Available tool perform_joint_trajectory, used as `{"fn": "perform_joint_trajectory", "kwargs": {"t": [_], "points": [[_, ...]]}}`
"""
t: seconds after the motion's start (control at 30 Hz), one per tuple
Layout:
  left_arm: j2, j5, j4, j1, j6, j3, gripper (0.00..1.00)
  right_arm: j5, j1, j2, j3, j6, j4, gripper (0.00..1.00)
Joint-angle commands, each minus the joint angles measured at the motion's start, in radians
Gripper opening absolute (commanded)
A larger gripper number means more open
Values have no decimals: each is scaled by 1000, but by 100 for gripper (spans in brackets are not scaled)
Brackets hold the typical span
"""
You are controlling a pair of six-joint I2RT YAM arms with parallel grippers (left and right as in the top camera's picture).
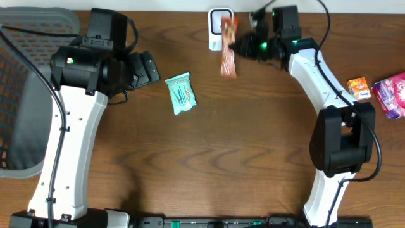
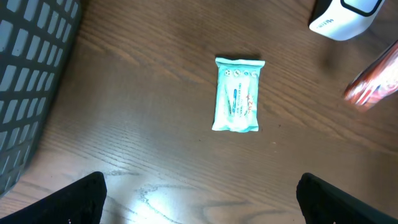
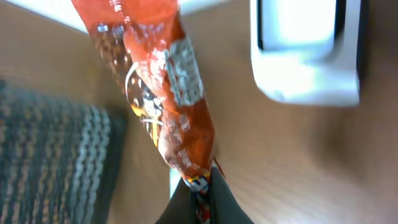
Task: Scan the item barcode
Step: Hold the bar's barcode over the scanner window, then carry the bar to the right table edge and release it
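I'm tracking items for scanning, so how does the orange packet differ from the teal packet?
The orange packet is long and narrow; the teal packet is shorter and wider. The orange packet is pinched by the right gripper beside the white scanner; the teal packet lies free on the table. Both are soft wrappers.

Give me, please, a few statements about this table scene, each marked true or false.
1. The right hand is shut on the orange packet. True.
2. The left hand grips the teal packet. False: that hand is open and empty, and the teal packet lies flat on the table, apart from it.
3. The orange packet is held up close to the white scanner. True.
4. The pink pack lies beside the left arm. False: it lies at the table's edge on the right arm's side.
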Motion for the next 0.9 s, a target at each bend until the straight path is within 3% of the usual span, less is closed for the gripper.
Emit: {"fn": "perform_joint_trajectory", "kwargs": {"t": [0.0, 0.2, 0.47, 0.53, 0.67, 0.87], "points": [[7, -16, -1, 3, 6, 2, 98, 75, 8, 3, 20, 159, 145, 1], [7, -16, -1, 3, 6, 2, 98, 439, 53, 36, 20, 345, 361, 1], [7, -16, -1, 3, 6, 2, 98, 458, 64, 148, 20, 517, 531, 1], [7, -16, -1, 3, 6, 2, 98, 442, 57, 163, 20, 496, 539, 1], [7, -16, -1, 3, 6, 2, 98, 360, 15, 148, 32, 317, 533, 1], [7, -16, -1, 3, 6, 2, 98, 176, -138, 33, 77, 258, 321, 1]]}}
